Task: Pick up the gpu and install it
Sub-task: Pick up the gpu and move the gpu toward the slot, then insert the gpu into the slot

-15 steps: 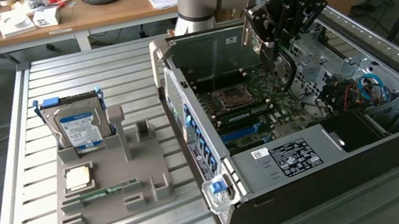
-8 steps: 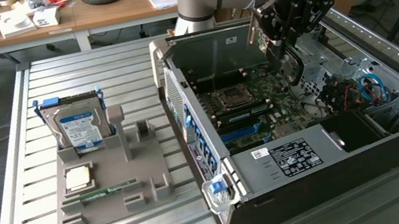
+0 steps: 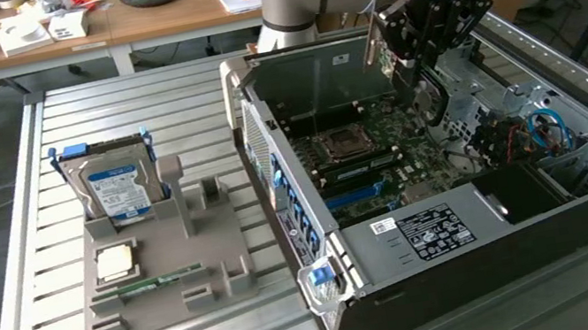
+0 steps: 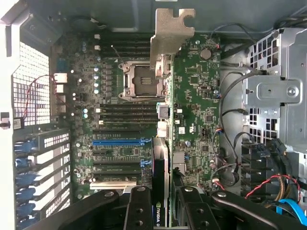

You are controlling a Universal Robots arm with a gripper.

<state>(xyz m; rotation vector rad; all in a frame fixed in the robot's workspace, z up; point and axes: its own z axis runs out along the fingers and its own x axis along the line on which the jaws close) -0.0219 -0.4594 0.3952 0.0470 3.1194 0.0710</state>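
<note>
hand (image 3: 417,64) clenched on gpu (image 4: 160,160), above motherboard (image 4: 192,96) in open case (image 3: 466,262), cables (image 3: 545,127) beside, hard drive (image 3: 116,190) well apart

gripper (image 3: 422,72) holding gpu (image 3: 430,106) upright | over open computer case (image 3: 503,266) | hard drive (image 3: 115,188) on grey stand (image 3: 157,309), exterior view's left

I see the computer case (image 3: 465,253) lying open side up, so the way down to its motherboard (image 4: 192,96) is clear. The gpu (image 4: 160,158), clamped in my gripper (image 4: 161,212), hangs above the board near the expansion slots (image 4: 117,142). A drive cage (image 4: 276,96) and loose cables (image 3: 545,127) crowd one side; the case's rear wall (image 4: 33,163) with blue latches bounds the other.
</note>
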